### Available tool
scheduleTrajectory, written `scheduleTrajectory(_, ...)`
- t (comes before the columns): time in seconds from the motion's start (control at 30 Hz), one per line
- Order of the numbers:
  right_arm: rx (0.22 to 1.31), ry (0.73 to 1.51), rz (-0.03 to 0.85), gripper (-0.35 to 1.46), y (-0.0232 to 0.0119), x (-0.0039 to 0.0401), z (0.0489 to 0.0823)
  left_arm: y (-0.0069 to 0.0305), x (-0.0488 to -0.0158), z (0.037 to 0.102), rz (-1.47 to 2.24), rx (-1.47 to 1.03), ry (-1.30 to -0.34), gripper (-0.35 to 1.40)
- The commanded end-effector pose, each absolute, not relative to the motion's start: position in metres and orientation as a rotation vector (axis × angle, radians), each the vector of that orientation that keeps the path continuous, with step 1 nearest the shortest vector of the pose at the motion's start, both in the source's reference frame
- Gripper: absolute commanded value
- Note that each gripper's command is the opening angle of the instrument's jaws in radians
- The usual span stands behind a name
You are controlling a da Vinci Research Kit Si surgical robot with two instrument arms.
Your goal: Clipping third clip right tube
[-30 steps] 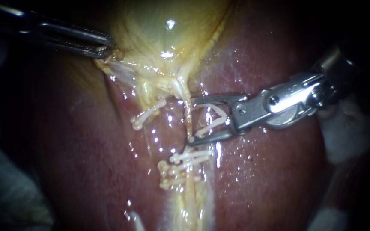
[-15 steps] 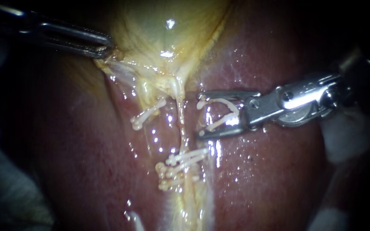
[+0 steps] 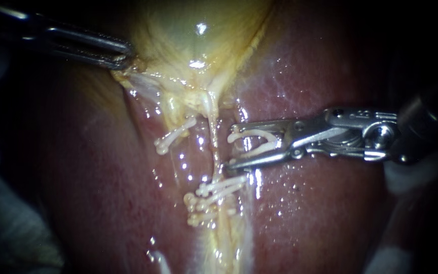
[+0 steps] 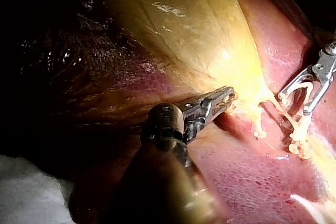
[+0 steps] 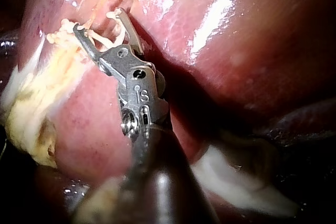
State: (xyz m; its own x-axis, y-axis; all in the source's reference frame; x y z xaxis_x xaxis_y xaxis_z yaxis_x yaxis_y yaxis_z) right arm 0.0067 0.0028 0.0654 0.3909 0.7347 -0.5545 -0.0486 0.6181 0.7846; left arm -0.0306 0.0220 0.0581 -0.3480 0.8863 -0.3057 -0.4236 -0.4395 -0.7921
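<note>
My left instrument comes in from the upper left, its jaws shut on the gallbladder's lower edge and holding it taut; the left wrist view shows the same grip. My right instrument lies almost level. Its jaws stand wide apart and hold an open white clip between them. Their tips sit just right of the right tube, a pale strand. Two white clips cross that tube lower down. One clip sits on the left tube. In the right wrist view the loaded jaws are beside the clipped strands.
Glossy red liver surrounds the tubes. White gauze lies under the right instrument's shaft, with more beside the left instrument's shaft. Yellow fatty tissue runs on below the two clips.
The right instrument's jaws, which straddled the right tube a second ago, have drawn back to its right side. Its shaft has dropped to nearly level. The left instrument has held still.
</note>
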Motion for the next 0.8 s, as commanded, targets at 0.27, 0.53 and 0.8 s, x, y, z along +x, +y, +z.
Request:
scheduleTrajectory(0.27, 0.809, 1.045, 0.618, 0.50, 0.0023, 0.0080, 0.0682, 0.0220, -0.0305, 0.0581, 1.898, -0.936, -0.769, -0.35)
scheduleTrajectory(0.53, 0.861, 1.097, 0.704, 0.50, 0.0023, 0.0101, 0.0684, 0.0220, -0.0305, 0.0581, 1.898, -0.936, -0.769, -0.35)
scheduleTrajectory(0.8, 0.888, 1.151, 0.744, 0.50, 0.0022, 0.0117, 0.0682, 0.0220, -0.0306, 0.0581, 1.898, -0.936, -0.769, -0.35)
